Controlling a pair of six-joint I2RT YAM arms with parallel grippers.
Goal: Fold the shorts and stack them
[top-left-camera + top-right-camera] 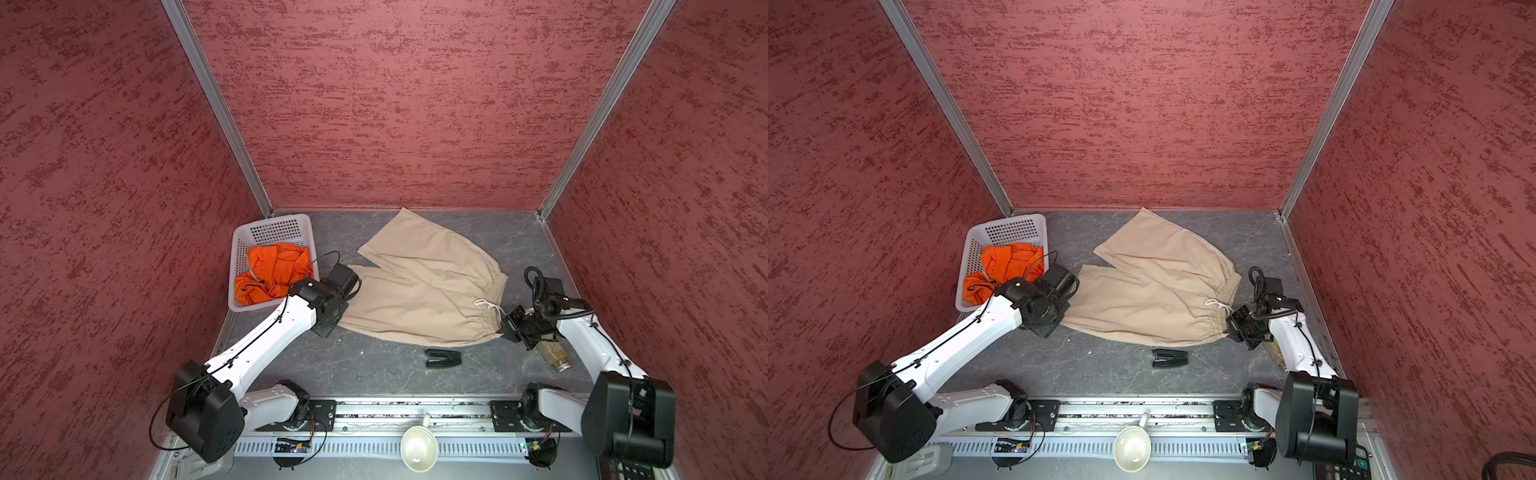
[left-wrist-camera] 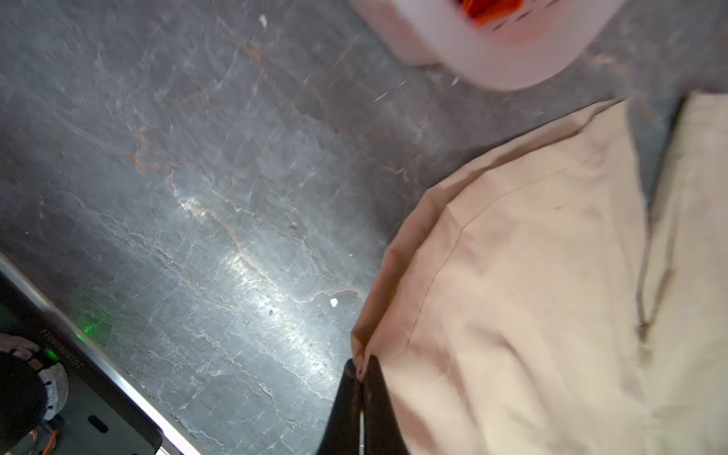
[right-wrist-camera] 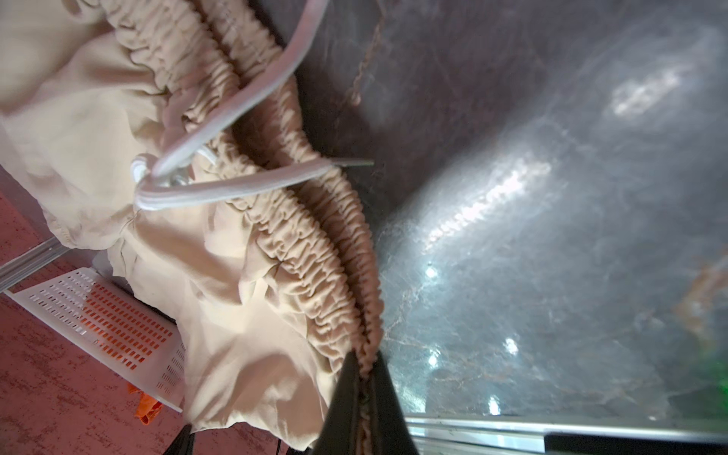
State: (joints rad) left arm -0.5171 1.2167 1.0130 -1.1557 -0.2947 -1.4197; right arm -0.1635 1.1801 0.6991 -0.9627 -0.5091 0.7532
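Observation:
The beige shorts [image 1: 424, 291] [image 1: 1154, 291] lie spread flat on the grey table, legs toward the left and gathered waist with white drawstring [image 3: 236, 185] toward the right. My left gripper [image 2: 360, 364] is shut on the hem corner of the nearer leg; in both top views its wrist hides the fingertips. At the near end of the waistband my right gripper [image 3: 364, 362] [image 1: 505, 326] is shut on the elastic. The orange shorts [image 1: 274, 270] [image 1: 1005, 266] sit crumpled in the white basket [image 1: 270, 222] at the back left.
A small black stapler-like object [image 1: 442, 358] [image 1: 1169, 358] lies just in front of the beige shorts. A jar [image 1: 555, 353] lies under the right arm. A white bowl [image 1: 419, 449] rests on the front rail. Red walls close in three sides.

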